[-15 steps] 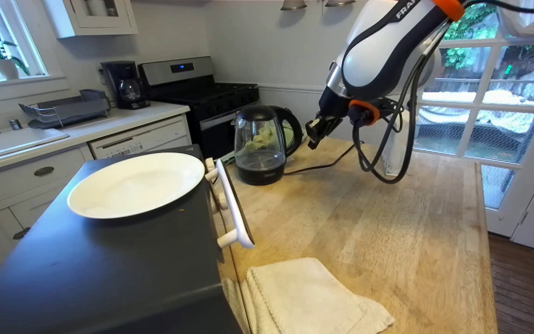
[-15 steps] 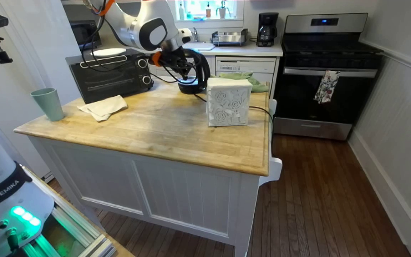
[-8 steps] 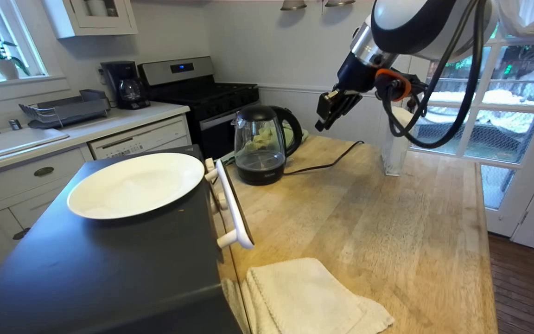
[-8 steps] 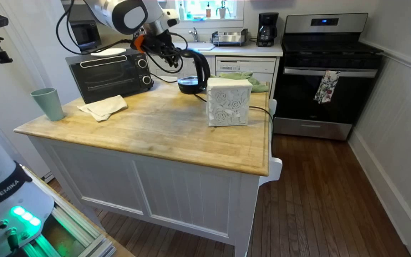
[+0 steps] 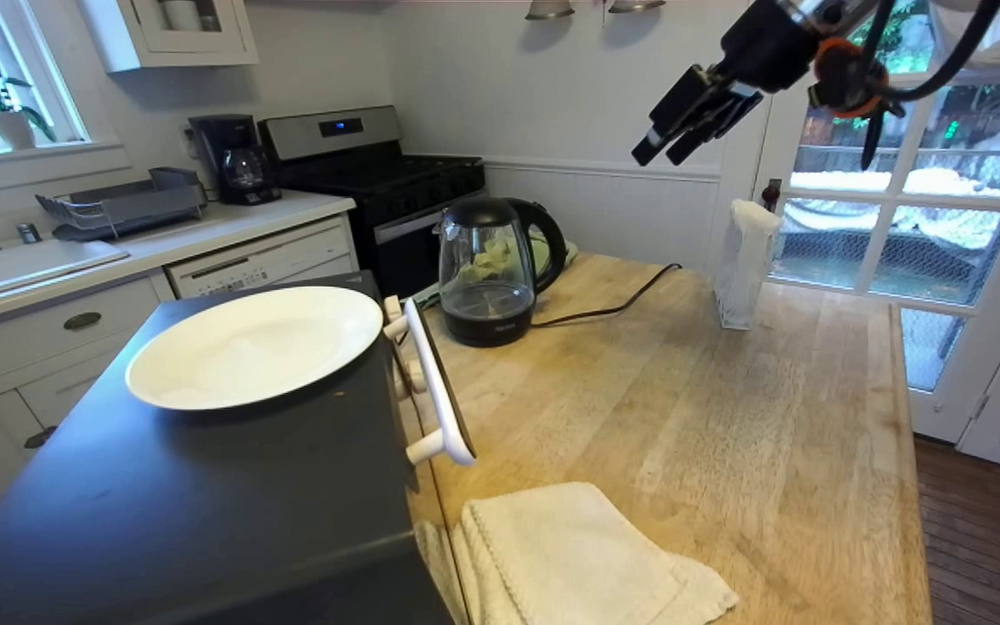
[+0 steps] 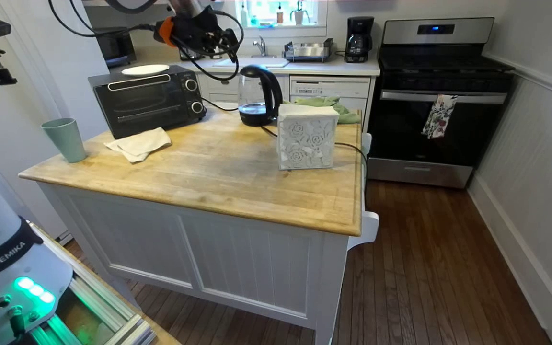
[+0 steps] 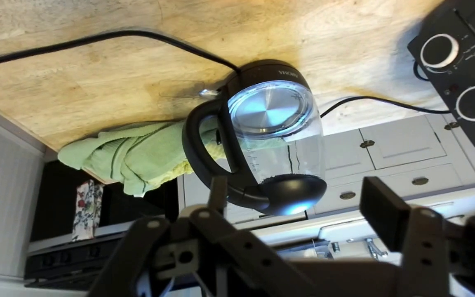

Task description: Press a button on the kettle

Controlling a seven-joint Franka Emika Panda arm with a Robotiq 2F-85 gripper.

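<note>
The clear-glass kettle [image 5: 484,269] stands upright on the wooden table, its black handle [image 5: 548,247] towards the gripper's side. In the wrist view, which is upside down, the kettle [image 7: 285,159] fills the middle, and a small clear lever [image 7: 209,93] sticks out at the handle's foot. A bluish shine shows in the glass bottom; whether it is a lamp or a reflection I cannot tell. My gripper [image 5: 661,153] hangs in the air, higher than the kettle and apart from it. Its fingers [image 7: 386,212] are spread wide with nothing between them.
A toaster oven [image 6: 149,103] bearing a white plate [image 5: 257,347] stands beside the kettle. Nearby are a white ornate box [image 6: 307,139], a green cloth [image 7: 138,152] and a black cord [image 5: 613,304]. A cream cloth [image 5: 587,555] and a green cup [image 6: 65,139] lie farther off.
The gripper has risen and drawn back from beside the kettle's handle. Its jaws have gone from shut to wide apart. The kettle has stayed in place.
</note>
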